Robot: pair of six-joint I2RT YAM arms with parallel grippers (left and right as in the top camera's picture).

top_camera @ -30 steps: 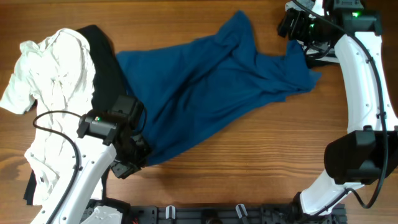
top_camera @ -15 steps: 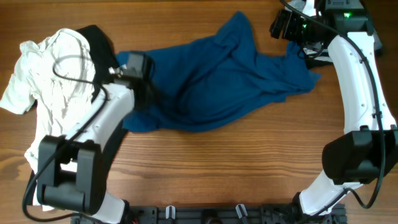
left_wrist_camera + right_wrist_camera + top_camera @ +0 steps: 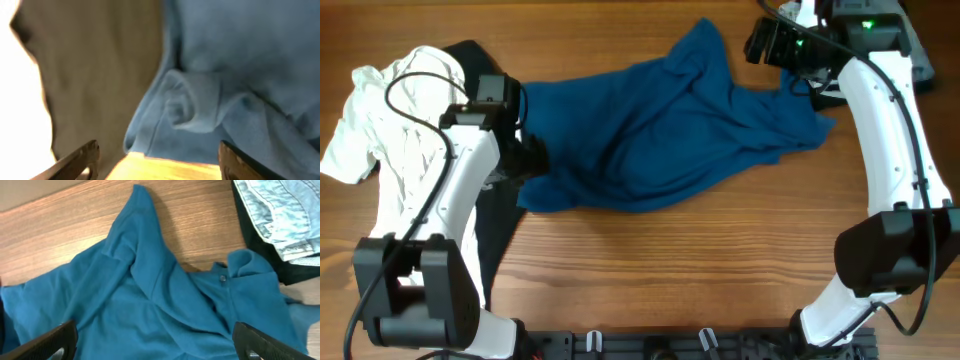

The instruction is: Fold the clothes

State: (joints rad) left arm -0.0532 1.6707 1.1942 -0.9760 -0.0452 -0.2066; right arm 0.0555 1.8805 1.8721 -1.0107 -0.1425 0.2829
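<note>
The left pincer (image 3: 157, 152) stands spread over the lower left edge of the blue shirt (image 3: 660, 140), gripping nothing; a rolled fold of cloth lies just beyond its fingers (image 3: 82, 157). The right pincer (image 3: 152, 342) is spread too and empty, hanging above the shirt's far right end. The shirt lies crumpled across the middle of the wooden counter (image 3: 720, 270). At its left edge a black garment (image 3: 485, 75) lies partly under a white one (image 3: 410, 140)
</note>
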